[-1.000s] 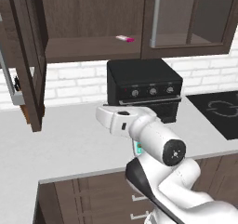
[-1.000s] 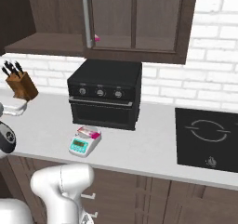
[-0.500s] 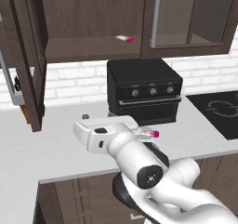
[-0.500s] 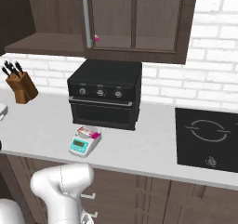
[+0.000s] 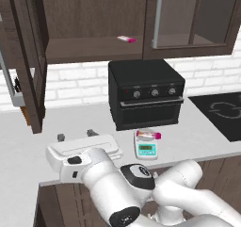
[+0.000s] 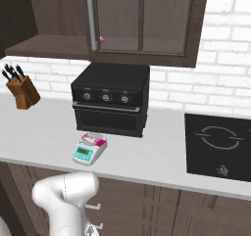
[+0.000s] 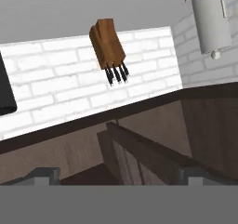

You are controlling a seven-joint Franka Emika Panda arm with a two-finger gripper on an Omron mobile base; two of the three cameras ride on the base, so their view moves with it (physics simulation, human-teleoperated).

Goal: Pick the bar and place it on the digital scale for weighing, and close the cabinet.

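The claw (image 5: 76, 135) is released, its 2 dark tips spread wide with nothing between them, low over the left part of the counter (image 5: 28, 127) and aimed toward the open door (image 5: 28, 56) of the cabinet (image 5: 94, 19).

The bar (image 5: 148, 135) lies on the plate of the digital scale (image 5: 147, 149), just in front of the toaster oven (image 5: 146, 94), so closing the cabinet looks like the remaining step.

**Risks**
- The door stands edge-on to the hand. If the claw meets its thin edge or the wrong face, it could glance off or push the door wider instead of shutting it.
- The knife block (image 6: 22, 90) sits near the door's lower end, and a wide sweep could knock it.
- The arm's bulky elbow hangs near the scale. A swing to the right might nudge the scale and tip the bar off the plate.

**Views**
- The left base view shows the open door, the claw and a paler bar (image 5: 126, 39) on the shelf.
- In the right base view the shut glass door (image 6: 142, 19) and its handle (image 6: 90, 19) face the camera, with the bar (image 6: 94, 139) square on the scale (image 6: 88, 153).
- The hand view is rolled over, so the knife block (image 7: 108, 46) hangs from above. It also gives a close look at dark door framing ahead of the tips (image 7: 44, 174).
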